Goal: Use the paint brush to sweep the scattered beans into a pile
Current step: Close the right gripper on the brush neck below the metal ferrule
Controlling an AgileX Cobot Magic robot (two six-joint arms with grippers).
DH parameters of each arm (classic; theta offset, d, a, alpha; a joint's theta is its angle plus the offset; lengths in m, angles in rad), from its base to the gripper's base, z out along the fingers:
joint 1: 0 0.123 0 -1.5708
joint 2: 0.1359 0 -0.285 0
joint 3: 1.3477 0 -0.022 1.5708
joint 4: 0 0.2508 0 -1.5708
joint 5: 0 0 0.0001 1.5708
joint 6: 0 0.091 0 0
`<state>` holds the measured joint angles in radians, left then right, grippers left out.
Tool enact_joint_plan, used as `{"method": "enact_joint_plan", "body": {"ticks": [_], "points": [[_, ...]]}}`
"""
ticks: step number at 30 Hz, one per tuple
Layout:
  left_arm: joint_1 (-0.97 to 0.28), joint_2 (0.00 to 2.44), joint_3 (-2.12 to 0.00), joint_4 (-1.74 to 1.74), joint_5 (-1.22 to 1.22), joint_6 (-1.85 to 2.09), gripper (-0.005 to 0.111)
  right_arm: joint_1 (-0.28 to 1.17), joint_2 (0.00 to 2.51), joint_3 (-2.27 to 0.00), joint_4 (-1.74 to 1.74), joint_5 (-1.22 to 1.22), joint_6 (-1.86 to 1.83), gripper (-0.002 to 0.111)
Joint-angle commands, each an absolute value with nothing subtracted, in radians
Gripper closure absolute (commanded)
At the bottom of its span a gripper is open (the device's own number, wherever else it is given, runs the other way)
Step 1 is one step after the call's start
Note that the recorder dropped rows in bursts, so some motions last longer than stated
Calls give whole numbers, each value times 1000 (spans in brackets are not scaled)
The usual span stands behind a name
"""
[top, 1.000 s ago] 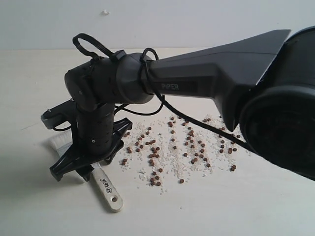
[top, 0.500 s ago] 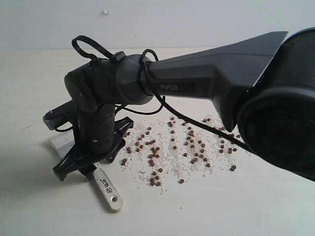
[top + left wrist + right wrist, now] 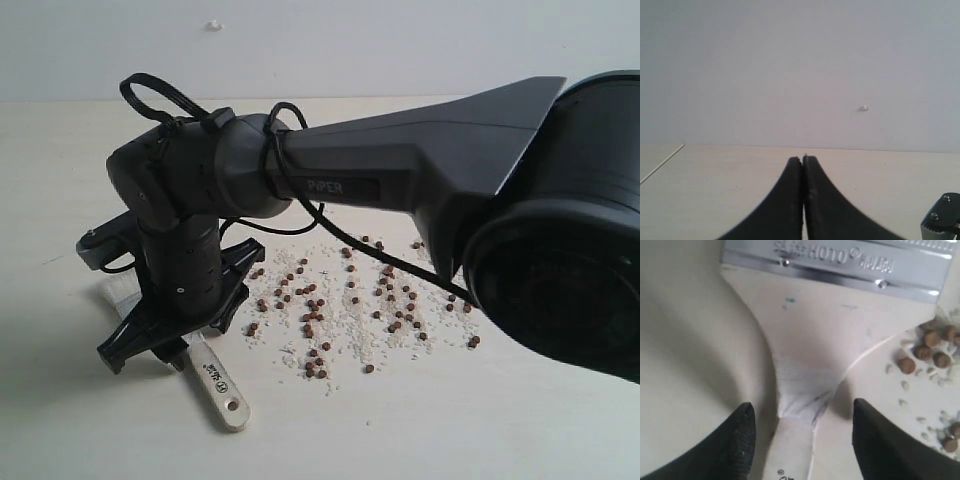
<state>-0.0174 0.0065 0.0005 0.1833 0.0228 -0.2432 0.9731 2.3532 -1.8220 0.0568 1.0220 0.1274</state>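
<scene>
The paint brush [image 3: 216, 384] lay flat on the table [image 3: 500, 425] at the lower left of the exterior view. Its long axis ran from upper left to lower right, with the bristles up-left and the holed handle end down-right. The right gripper [image 3: 800, 412] hung over its neck and hid the ferrule, its jaws wide apart on either side of the handle, gripping nothing. The beans [image 3: 310, 303] lay scattered just to the right, among whitish crumbs [image 3: 352, 330]. The left gripper [image 3: 802, 162] was closed and empty.

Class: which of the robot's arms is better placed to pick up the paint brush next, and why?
Right. The right end effector is open above the paint brush, a finger on either side of its handle. The left end effector is shut, and its wrist view shows no brush.
</scene>
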Motion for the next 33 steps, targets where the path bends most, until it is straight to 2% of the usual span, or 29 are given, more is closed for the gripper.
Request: {"method": "enact_joint_plan", "body": {"ticks": [1, 9, 24, 33], "points": [[-20, 0, 0, 182, 22, -242, 107, 976, 2352, -1831, 46, 1015, 142, 54], [-20, 0, 0, 182, 22, -242, 107, 976, 2354, -1831, 54, 998, 163, 61], [-20, 0, 0, 182, 22, -242, 107, 976, 2362, -1831, 121, 940, 158, 61], [-20, 0, 0, 182, 22, -242, 107, 976, 2367, -1831, 18, 999, 230, 61]]}}
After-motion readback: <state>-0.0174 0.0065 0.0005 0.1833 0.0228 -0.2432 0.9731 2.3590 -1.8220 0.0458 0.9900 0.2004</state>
